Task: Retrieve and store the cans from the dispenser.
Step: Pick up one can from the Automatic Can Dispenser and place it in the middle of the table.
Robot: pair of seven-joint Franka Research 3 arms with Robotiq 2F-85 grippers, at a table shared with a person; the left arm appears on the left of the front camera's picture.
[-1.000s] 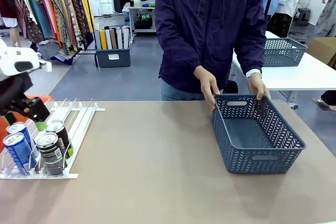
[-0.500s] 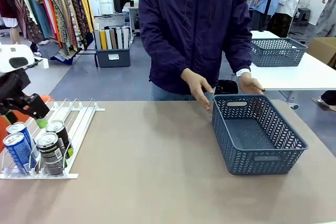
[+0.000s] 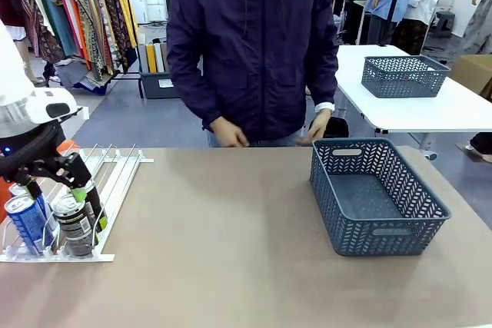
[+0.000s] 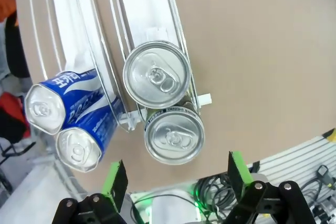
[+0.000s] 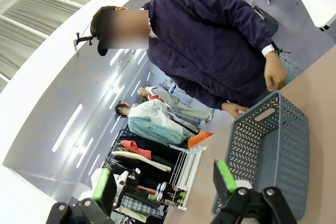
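The dispenser (image 3: 115,178) lies at the table's left edge, its white rails (image 4: 131,14) running away from the cans. Two blue cans (image 3: 27,220) and two dark cans (image 3: 74,224) stand at its low front end. My left gripper (image 3: 60,186) hangs open just above them. From the left wrist, the silver tops of the two dark cans (image 4: 173,136) sit between and just beyond my left gripper's (image 4: 176,174) spread green pads, with the blue cans (image 4: 58,100) off to one side. My right gripper (image 5: 165,182) is open, high up, with nothing between its fingers.
A dark grey-blue mesh basket (image 3: 377,197) stands on the table's right half, also in the right wrist view (image 5: 273,145). A person in a dark jacket (image 3: 254,44) stands at the far edge, hands (image 3: 227,134) held near the body. The middle of the table is bare.
My left gripper has come down and rightward onto the cans, still open. The person has let go of the basket, stepped to the left and drawn both hands back.
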